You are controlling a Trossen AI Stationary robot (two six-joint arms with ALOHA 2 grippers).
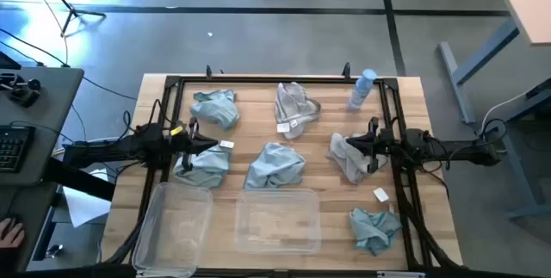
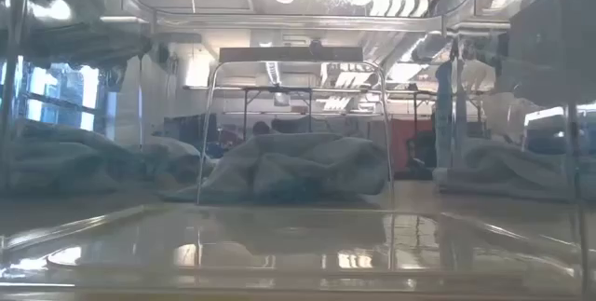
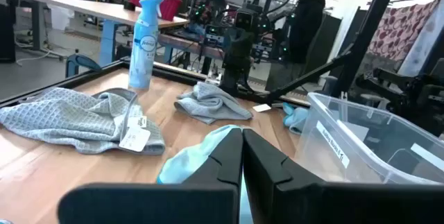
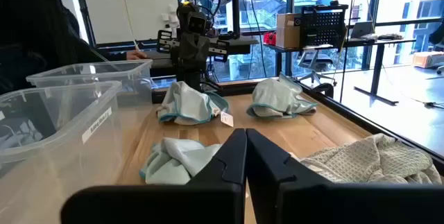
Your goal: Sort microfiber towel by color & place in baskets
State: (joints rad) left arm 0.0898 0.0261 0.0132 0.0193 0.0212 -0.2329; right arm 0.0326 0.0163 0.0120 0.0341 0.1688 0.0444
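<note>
A spray bottle (image 1: 362, 89) stands beside the grey towel (image 1: 295, 108).

Six crumpled towels (image 1: 275, 165) on table; both clear baskets (image 1: 277, 219) empty

Bright ceiling lights glare across the hazy low view; the wrist views' window backgrounds wash out.

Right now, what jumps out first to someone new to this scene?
Six crumpled microfiber towels lie scattered over the wooden table, four teal-blue like the middle one, two grey-beige like the rear one. Two clear baskets, narrower and wider, wait empty at the front edge. A pale blue spray bottle stands at the back right.
</note>
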